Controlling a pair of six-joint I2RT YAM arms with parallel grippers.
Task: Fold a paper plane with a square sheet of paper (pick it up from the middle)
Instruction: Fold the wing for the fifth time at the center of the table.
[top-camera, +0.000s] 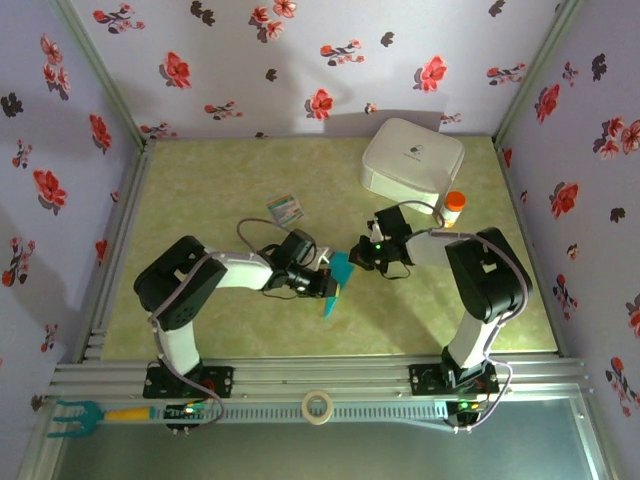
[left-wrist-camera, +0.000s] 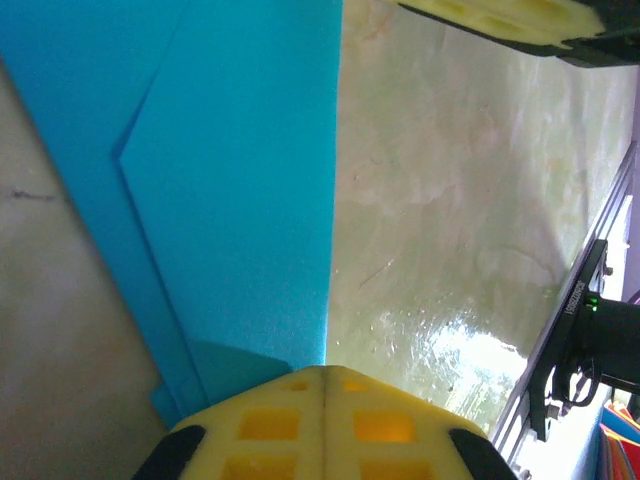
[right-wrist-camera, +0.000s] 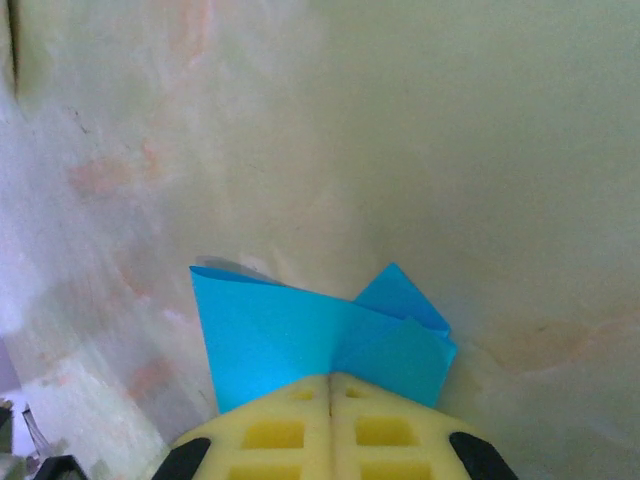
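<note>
The square sheet of paper (top-camera: 337, 280) is bright turquoise and folded to a narrow pointed shape, lying between both arms at the table's middle. My left gripper (top-camera: 326, 286) comes in from the left and is shut on its lower part. In the left wrist view the creased sheet (left-wrist-camera: 230, 180) runs up from the closed yellow fingertips of the left gripper (left-wrist-camera: 325, 370). My right gripper (top-camera: 354, 260) is shut on the sheet's upper end. The right wrist view shows folded blue flaps (right-wrist-camera: 290, 330) fanning out from that gripper's (right-wrist-camera: 330, 377) closed tips. The right gripper's yellow finger (left-wrist-camera: 500, 15) shows at the left wrist view's top.
A white rounded box (top-camera: 412, 158) stands at the back right with an orange bottle (top-camera: 454, 208) beside it. A small printed card (top-camera: 285, 209) lies left of centre. On the front rail lie a tape roll (top-camera: 318, 407) and a teal-and-yellow tool (top-camera: 85, 415). Floral walls enclose three sides.
</note>
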